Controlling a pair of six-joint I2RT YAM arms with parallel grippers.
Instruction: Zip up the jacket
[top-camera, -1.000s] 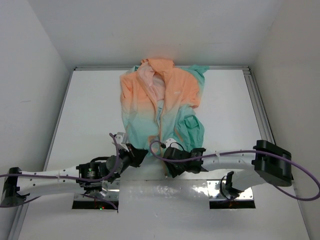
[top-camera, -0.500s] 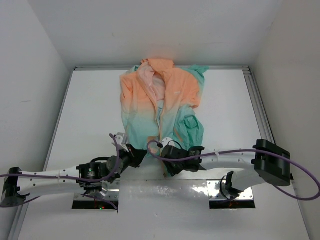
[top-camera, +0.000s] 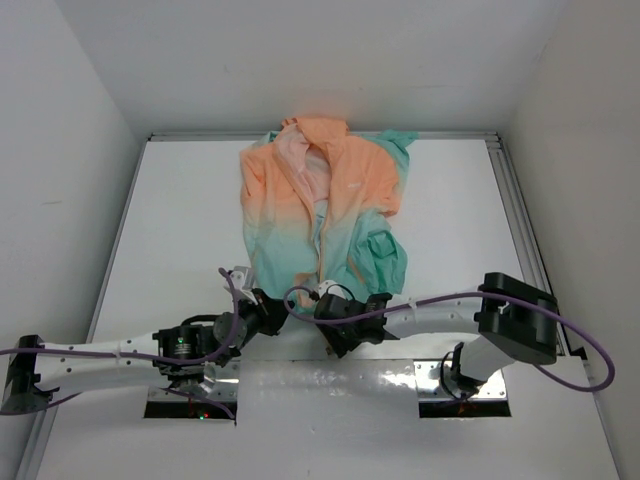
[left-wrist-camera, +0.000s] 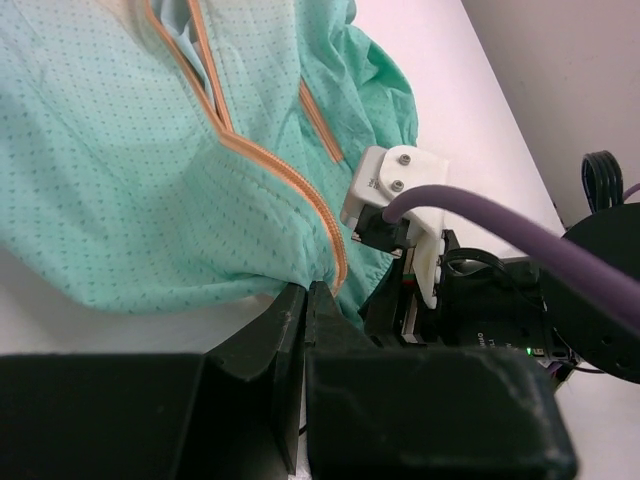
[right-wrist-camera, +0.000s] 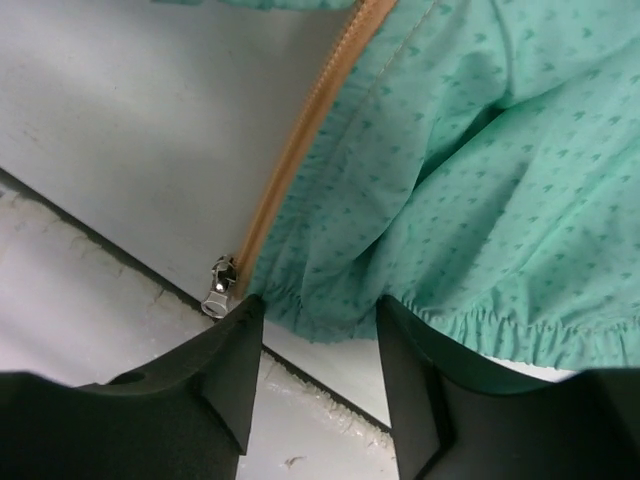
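Note:
The jacket (top-camera: 322, 205) lies spread on the white table, peach at the far end and teal near the arms, its orange zipper (top-camera: 320, 235) open down the front. My left gripper (top-camera: 272, 306) is shut on the teal hem (left-wrist-camera: 250, 285) just beside the bottom end of the orange zipper tape (left-wrist-camera: 290, 185). My right gripper (top-camera: 326, 299) is open at the other front edge. Its fingertips (right-wrist-camera: 232, 335) straddle the gathered teal hem (right-wrist-camera: 330, 315). The silver zipper slider (right-wrist-camera: 218, 285) hangs at the end of the orange tape (right-wrist-camera: 300, 140), just outside the left fingertip.
A shiny metal plate (top-camera: 330, 385) covers the table's near edge under both wrists. Purple cables (top-camera: 450, 300) loop off the arms. The right gripper's white camera mount (left-wrist-camera: 395, 185) sits close beside my left fingers. White walls and side rails (top-camera: 520, 210) enclose the table.
The right arm has shifted left, bringing its gripper closer to the left gripper at the zipper's bottom end. Left arm and jacket have stayed put.

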